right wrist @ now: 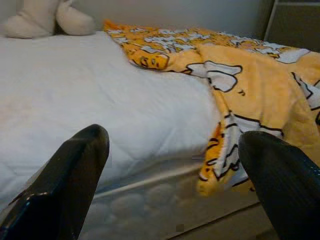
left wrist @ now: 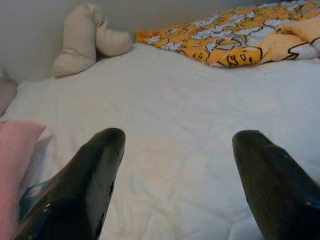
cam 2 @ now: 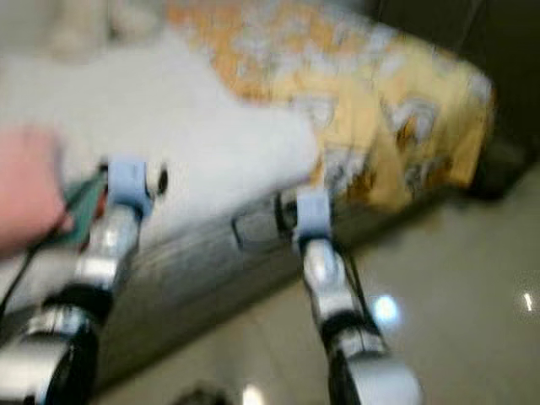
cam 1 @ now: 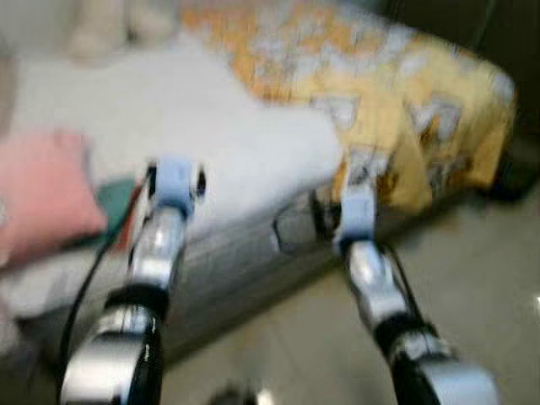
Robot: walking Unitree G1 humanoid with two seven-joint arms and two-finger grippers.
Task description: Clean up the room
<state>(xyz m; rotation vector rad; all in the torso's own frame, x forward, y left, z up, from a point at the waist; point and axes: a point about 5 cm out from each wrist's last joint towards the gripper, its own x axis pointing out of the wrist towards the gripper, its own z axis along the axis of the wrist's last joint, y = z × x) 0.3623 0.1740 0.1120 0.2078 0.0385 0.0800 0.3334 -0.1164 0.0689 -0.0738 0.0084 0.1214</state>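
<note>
Two silver arms reached toward a bed [right wrist: 90, 100] covered by a white quilted mattress pad, the head views blurred by motion. The left gripper [left wrist: 175, 150] hung over the white surface with its two black fingers [left wrist: 95, 175] spread wide and nothing between them. The right gripper [right wrist: 170, 160] was likewise spread and empty, aimed at the bed's near edge where the white cover met the mattress side. A yellow-orange blanket [right wrist: 260, 85] printed with white cartoon figures lay bunched across the far end of the bed and spilled over its corner toward the pale tiled floor [cam 1: 472, 270]. A cream stuffed toy [left wrist: 82, 40] rested against the wall at the back of the bed. A pink pillow [cam 1: 42, 194] sat on the bed at the robot's left, just beside the left arm, and a small teal object [cam 1: 118, 198] lay next to it, partly hidden; what it was could not be made out. A black cable [cam 1: 89, 278] ran along the left arm. Dark furniture stood beyond the blanket's far corner.
</note>
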